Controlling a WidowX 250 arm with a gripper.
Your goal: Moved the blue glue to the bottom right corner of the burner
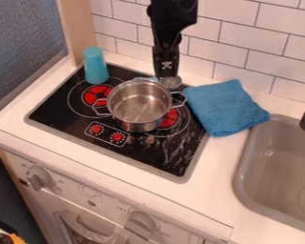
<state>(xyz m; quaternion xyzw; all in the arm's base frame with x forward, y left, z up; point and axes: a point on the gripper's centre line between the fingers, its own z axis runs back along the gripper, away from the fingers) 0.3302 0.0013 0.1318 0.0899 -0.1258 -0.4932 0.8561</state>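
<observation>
Fingers apart at the gripper (pixel 167 76), behind the pot (pixel 139 104). Grip the likely blue glue (pixel 96 66), upright near the burner's (pixel 148 155) back left, squarely; carry above pot height, lower gently at bottom right.

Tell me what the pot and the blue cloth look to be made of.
The pot: metal, probably stainless steel, smooth and polished, judging by its silvery shine. The cloth: soft, matte fabric, perhaps microfiber or terry, from its fuzzy, textured surface.
</observation>
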